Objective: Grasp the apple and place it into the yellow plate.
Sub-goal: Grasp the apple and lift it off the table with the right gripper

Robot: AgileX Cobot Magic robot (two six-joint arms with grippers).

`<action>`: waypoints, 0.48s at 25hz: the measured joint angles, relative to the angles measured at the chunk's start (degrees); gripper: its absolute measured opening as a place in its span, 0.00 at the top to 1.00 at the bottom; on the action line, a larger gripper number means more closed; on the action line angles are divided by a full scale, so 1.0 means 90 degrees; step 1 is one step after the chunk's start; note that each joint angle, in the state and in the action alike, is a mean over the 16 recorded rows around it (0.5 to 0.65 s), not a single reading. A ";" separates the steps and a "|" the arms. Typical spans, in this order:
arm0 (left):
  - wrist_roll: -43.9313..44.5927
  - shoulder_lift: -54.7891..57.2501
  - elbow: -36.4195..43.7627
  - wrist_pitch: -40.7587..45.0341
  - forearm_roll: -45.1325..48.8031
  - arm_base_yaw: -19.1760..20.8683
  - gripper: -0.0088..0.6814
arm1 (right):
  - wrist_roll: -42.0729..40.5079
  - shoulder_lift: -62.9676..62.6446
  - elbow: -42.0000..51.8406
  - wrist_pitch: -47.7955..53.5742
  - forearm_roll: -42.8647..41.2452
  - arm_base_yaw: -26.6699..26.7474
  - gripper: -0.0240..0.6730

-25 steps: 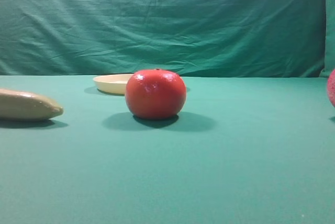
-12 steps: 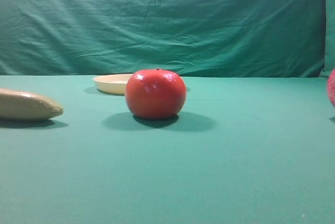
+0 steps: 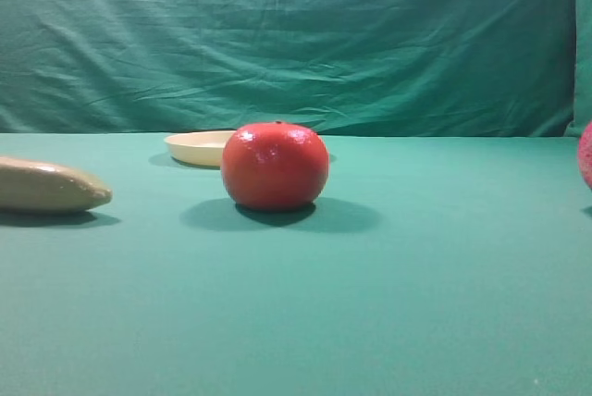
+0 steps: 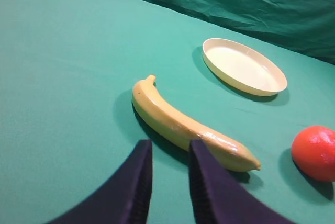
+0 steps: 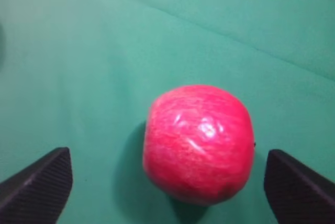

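The apple [image 5: 199, 143], glossy pinkish red, lies on the green cloth in the right wrist view. My right gripper [image 5: 167, 156] is open, its dark fingers [image 5: 39, 182] wide on either side of the apple and not touching it. In the exterior view only the apple's edge [image 3: 586, 155] shows at the far right. The yellow plate [image 3: 198, 147] sits at the back left, empty; it also shows in the left wrist view [image 4: 244, 67]. My left gripper [image 4: 168, 148] is partly open and empty, hovering just in front of the banana. Neither gripper shows in the exterior view.
A larger orange-red fruit [image 3: 275, 166] stands mid-table in front of the plate, and shows in the left wrist view [image 4: 315, 152]. A tan banana [image 3: 48, 186] lies at the left, seen also in the left wrist view [image 4: 188, 126]. A green curtain [image 3: 296, 40] hangs behind the table.
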 joint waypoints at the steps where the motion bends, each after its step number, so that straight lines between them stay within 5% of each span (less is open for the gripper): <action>1: 0.0000 0.0000 0.0000 0.0000 0.0000 0.0000 0.76 | 0.0040 0.0153 -0.0041 -0.0033 -0.0060 0.0000 0.04; 12: 0.0000 0.0000 0.0000 0.0000 0.0000 0.0000 0.76 | 0.0313 0.1212 -0.0358 -0.0400 -0.0395 0.0000 0.18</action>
